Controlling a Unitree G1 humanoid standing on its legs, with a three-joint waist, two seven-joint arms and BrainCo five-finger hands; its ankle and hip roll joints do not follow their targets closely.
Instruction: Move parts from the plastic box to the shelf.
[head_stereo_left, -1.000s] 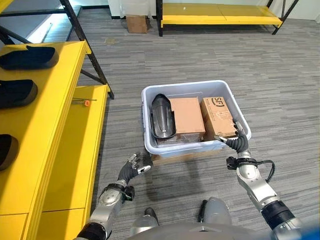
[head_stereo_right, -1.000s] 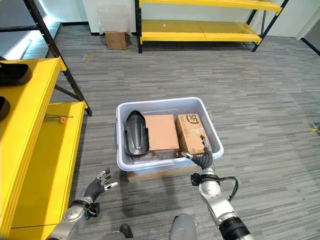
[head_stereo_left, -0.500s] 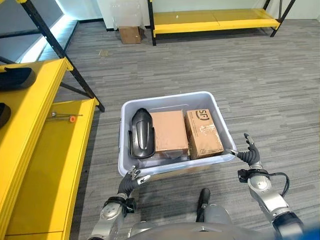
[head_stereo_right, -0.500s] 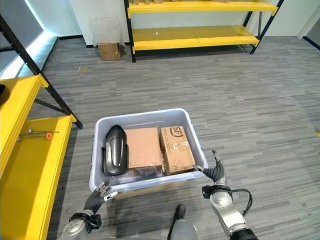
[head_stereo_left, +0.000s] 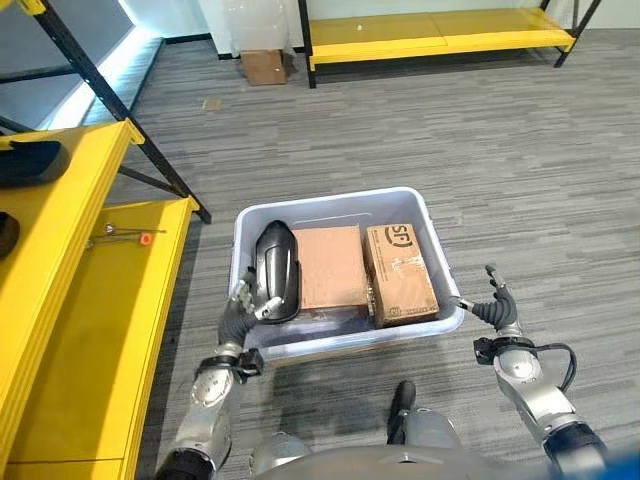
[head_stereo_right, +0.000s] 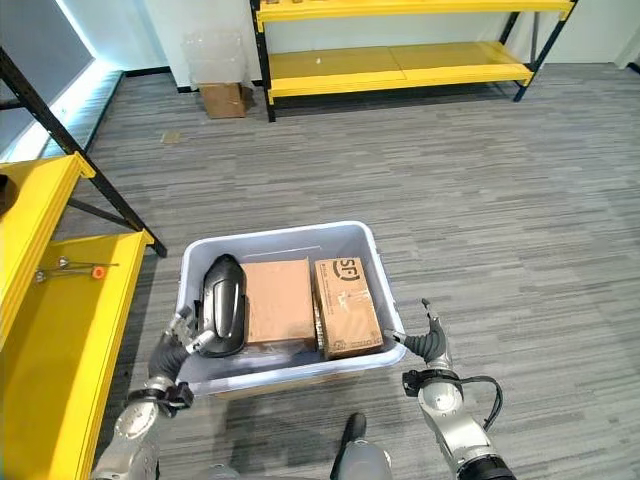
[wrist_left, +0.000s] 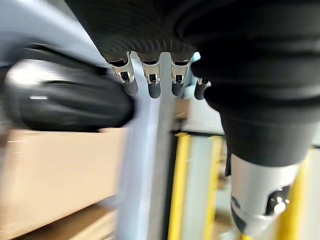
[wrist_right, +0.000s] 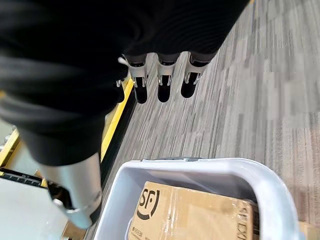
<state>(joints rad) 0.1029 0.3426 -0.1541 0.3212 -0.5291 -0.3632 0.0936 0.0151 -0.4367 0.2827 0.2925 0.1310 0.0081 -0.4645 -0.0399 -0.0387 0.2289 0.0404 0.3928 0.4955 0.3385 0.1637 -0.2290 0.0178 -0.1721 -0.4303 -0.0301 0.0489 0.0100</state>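
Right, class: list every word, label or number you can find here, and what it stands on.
Smaller cardboard box, in the plastic box: one dark logo mark at its far end; small print beside it too small to read.
Larger cardboard box: none seen.
Black part: none seen.

A small cardboard box (head_stereo_left: 264, 66) sits on the grey floor (head_stereo_left: 500, 150) far off. Just beside it stands a clear plastic bin (head_stereo_right: 213, 54).

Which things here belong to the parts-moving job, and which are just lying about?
Job: plastic box; black part and two cardboard boxes inside it; yellow shelf; left hand at the box's left rim; right hand beside its right corner.

Lying about: small carton by the far wall; far yellow rack.
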